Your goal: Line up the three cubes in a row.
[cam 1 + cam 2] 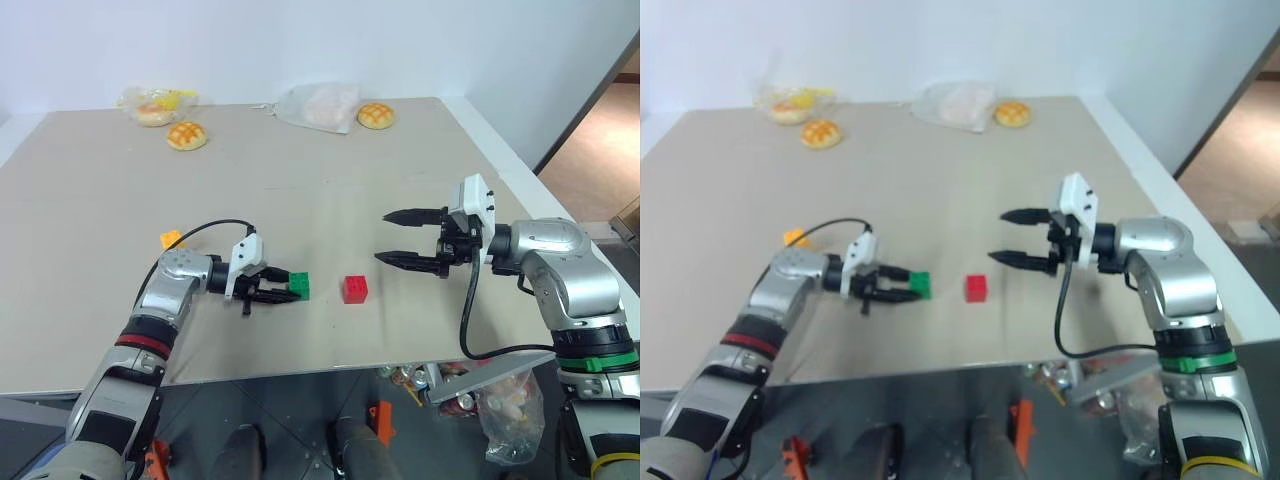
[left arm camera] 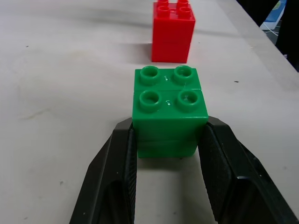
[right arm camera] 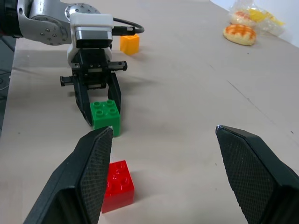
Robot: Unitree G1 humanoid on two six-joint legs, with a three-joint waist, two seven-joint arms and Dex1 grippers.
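A: Toward the near edge of the worktop (image 1: 420, 200), is any brand, label or writing to be read on the three cubes?

B: None can be made out. Only round studs are seen on the tops of the green cube (image 2: 169, 109) and the red cube (image 2: 173, 32), and the faces of the orange-yellow cube (image 3: 130, 44) are plain.

A: How is the green cube placed relative to the left end effector (image 1: 275, 293)?

B: It is clamped between the two black fingers (image 2: 117, 177), which are pressed against its opposite side faces. The cube is held upright, studs up, at or just above the worktop surface; which of the two cannot be told.

A: And the red cube?

B: It is set on the worktop just beyond the green cube, in line with the left end effector's fingers and apart from them, a little closer to the right edge. It is touched by nothing.

A: Where is the orange-yellow cube found?

B: It is seen behind the left arm, nearer the left edge and slightly farther from the near edge than the other two, well apart from both end effectors.

A: What is shown of the right end effector (image 1: 410, 237)?

B: Its fingers are spread wide apart with nothing between them. It is held above the worktop, pointed toward the red cube from the right-edge side, and kept clear of it.
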